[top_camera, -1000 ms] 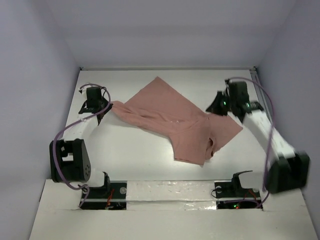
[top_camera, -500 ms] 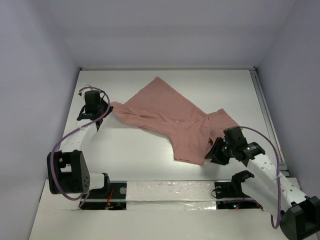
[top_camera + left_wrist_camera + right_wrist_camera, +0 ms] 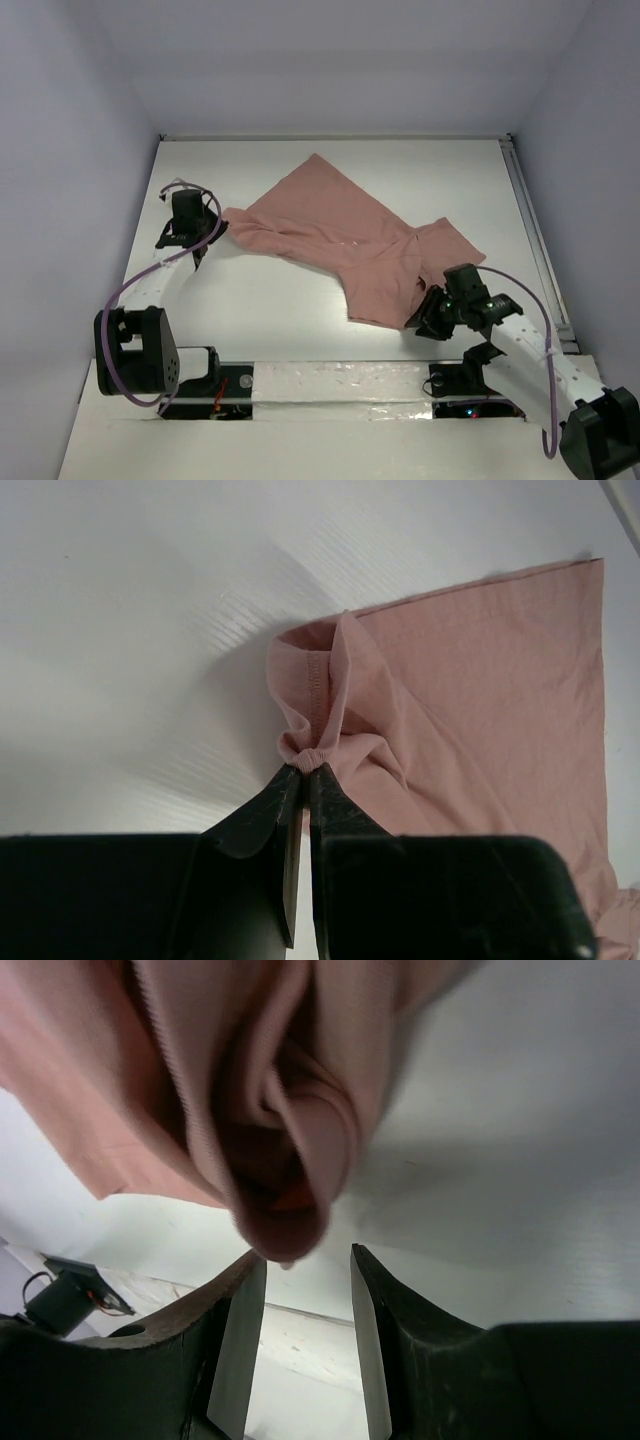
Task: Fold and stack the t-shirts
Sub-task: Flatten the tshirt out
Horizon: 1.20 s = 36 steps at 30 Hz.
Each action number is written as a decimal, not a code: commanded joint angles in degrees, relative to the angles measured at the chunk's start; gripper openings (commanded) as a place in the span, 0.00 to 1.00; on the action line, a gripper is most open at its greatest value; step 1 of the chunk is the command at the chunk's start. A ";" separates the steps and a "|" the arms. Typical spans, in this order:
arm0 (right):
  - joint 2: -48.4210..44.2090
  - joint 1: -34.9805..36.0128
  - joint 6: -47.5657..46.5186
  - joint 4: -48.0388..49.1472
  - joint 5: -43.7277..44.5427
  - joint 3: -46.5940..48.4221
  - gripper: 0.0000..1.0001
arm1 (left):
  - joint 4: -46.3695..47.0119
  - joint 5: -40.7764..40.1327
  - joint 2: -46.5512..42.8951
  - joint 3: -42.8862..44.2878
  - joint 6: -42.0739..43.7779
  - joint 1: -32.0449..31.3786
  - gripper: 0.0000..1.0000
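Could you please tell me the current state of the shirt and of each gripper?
t-shirt: unfolded, lying flat but rumpled, one corner pinched.
left gripper: shut on the t-shirt's hemmed corner.
right gripper: open, with a bunched fold of the t-shirt just ahead of it, not yet grasped.

You have bare worktop [image 3: 270, 300] along the near-left side and the far corners. The crumpled t-shirt [image 3: 335, 230] sprawls across the middle; walls [image 3: 70, 200] close in at left, right and back.
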 commanded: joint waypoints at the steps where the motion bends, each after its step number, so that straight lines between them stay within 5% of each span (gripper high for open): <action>1: 1.14 1.07 1.30 7.70 -1.55 -0.43 0.45 | 1.87 -0.21 -2.24 -0.62 -0.06 -0.25 0.00; 22: 2.73 4.06 4.99 9.91 1.78 -2.19 0.25 | 2.58 -0.30 -1.80 -1.58 -0.14 -0.25 0.00; 29: 2.20 4.06 5.96 11.14 3.99 -1.76 0.03 | 2.84 -0.04 -1.97 -1.76 -0.32 -0.25 0.00; 32: 1.67 4.06 3.95 8.34 3.63 1.66 0.00 | 2.14 0.23 -2.24 -0.80 -0.14 -0.25 0.00; 36: 0.09 4.06 -1.76 -4.73 8.98 24.52 0.00 | -1.53 -0.12 -4.78 4.11 0.73 -1.47 0.00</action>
